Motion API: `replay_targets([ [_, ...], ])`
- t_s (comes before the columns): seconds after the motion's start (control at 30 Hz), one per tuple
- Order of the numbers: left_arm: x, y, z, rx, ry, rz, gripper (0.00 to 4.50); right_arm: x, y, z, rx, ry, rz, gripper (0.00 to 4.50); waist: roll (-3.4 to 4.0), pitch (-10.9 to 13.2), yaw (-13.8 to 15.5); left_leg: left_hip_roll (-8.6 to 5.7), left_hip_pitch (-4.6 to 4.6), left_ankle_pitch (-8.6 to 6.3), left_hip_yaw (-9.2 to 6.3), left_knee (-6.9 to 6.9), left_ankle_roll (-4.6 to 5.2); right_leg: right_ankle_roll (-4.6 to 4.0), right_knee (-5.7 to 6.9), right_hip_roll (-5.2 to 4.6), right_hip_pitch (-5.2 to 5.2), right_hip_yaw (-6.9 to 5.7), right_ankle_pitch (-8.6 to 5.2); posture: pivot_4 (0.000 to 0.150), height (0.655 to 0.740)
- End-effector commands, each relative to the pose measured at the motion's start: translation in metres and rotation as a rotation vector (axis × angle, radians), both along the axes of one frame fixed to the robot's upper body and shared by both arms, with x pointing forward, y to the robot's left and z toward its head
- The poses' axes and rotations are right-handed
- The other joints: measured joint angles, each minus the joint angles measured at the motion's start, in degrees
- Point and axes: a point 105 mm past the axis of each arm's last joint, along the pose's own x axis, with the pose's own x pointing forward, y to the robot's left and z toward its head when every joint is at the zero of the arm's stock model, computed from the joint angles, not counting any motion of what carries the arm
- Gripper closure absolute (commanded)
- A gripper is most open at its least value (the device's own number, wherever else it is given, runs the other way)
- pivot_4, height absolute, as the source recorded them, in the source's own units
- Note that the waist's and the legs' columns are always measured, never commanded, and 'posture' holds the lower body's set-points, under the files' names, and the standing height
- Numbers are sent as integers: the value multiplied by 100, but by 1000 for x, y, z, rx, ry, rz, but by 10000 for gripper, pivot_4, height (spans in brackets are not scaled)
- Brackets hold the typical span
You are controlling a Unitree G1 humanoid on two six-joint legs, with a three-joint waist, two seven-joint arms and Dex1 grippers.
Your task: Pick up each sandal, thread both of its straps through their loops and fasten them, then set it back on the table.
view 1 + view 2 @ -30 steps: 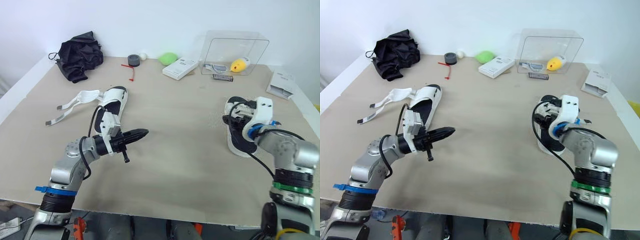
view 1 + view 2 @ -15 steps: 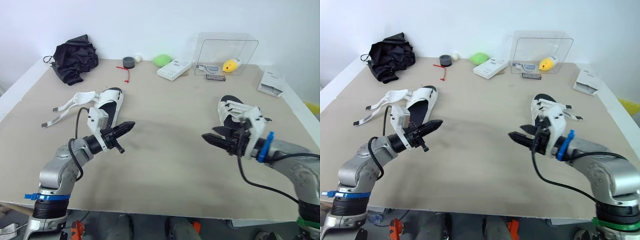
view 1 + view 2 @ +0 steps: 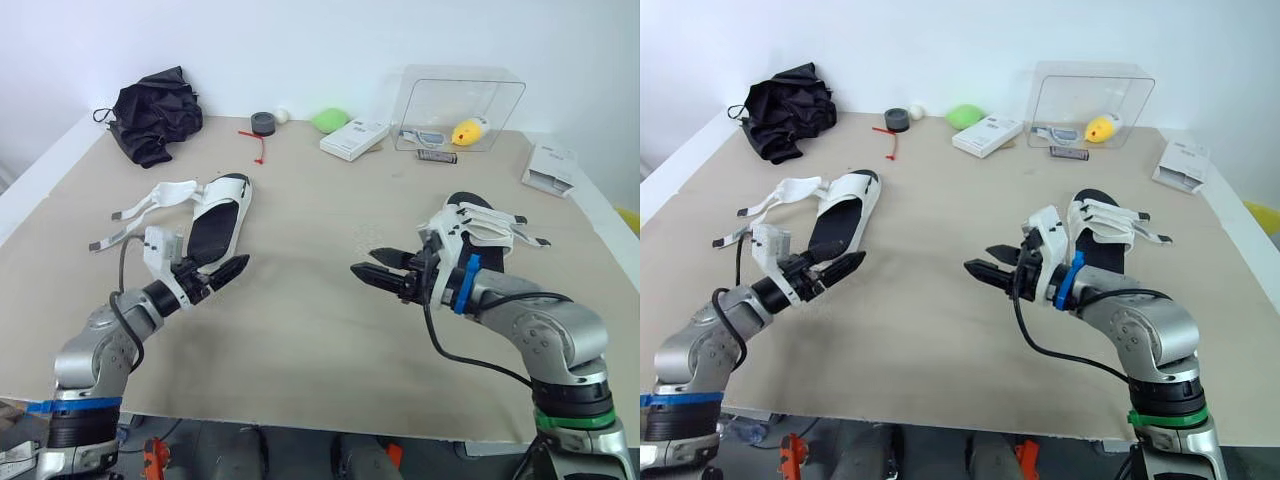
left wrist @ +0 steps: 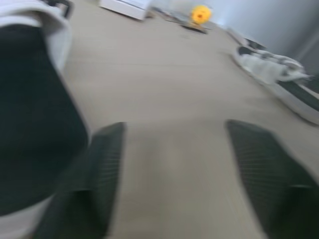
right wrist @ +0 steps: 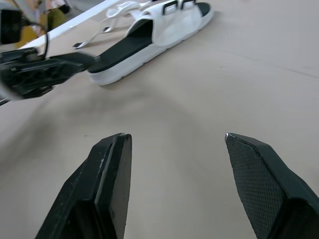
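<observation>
tan table, 2 sandals and a row of clutter

the tan table (image 3: 330,220) spans the frame. along its far edge, from upper left to upper right, lie a black cloth bundle (image 3: 158,113), a grey tape roll (image 3: 265,122), a small white ball (image 3: 285,114), a red tie (image 3: 260,140), a green lump (image 3: 335,119), a white box (image 3: 355,139), a clear plastic case (image 3: 460,107) with a small dark bar (image 3: 439,157) just in front of it, and a white packet (image 3: 553,168). left of centre lies the sandal with loose straps (image 3: 215,215), its straps trailing toward the left edge. right of centre lies the second sandal (image 3: 480,232), its straps across the footbed.
</observation>
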Motion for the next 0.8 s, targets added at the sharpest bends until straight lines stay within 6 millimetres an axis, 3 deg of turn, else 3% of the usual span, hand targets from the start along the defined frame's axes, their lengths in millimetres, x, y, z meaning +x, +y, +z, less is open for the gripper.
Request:
replay_targets([
  [0.03, 20, 2, 9, 5, -4, 96, 1606, -13, 12, 21, 28, -88, 69, 12581, -1, 0, -1, -1, 0, 0, -1, 1, 0, 1, 0, 0, 0, -1, 0, 1500, 7400],
  [0.17, 48, 0, 12, 55, 30, 183, 1606, -26, 22, 24, 22, -131, 116, 12581, -5, -1, -6, -2, -2, -1, 1, 1, -2, -5, -1, 0, 0, 2, 6, 1500, 7400],
  [0.4, 87, -1, -5, 166, 159, 287, 1606, -45, 43, 39, 42, -270, 165, 12581, -14, -1, -9, -4, -5, -2, -4, 0, -3, -21, 0, 3, -2, -2, 15, 1500, 7400],
  [0.8, 118, -30, -8, 225, 189, 242, 1606, -44, 52, 53, 43, -374, 120, 12581, -17, -3, 6, -10, -3, 7, -8, 1, -16, 1, 0, -2, 2, -9, 8, 1500, 7400],
])
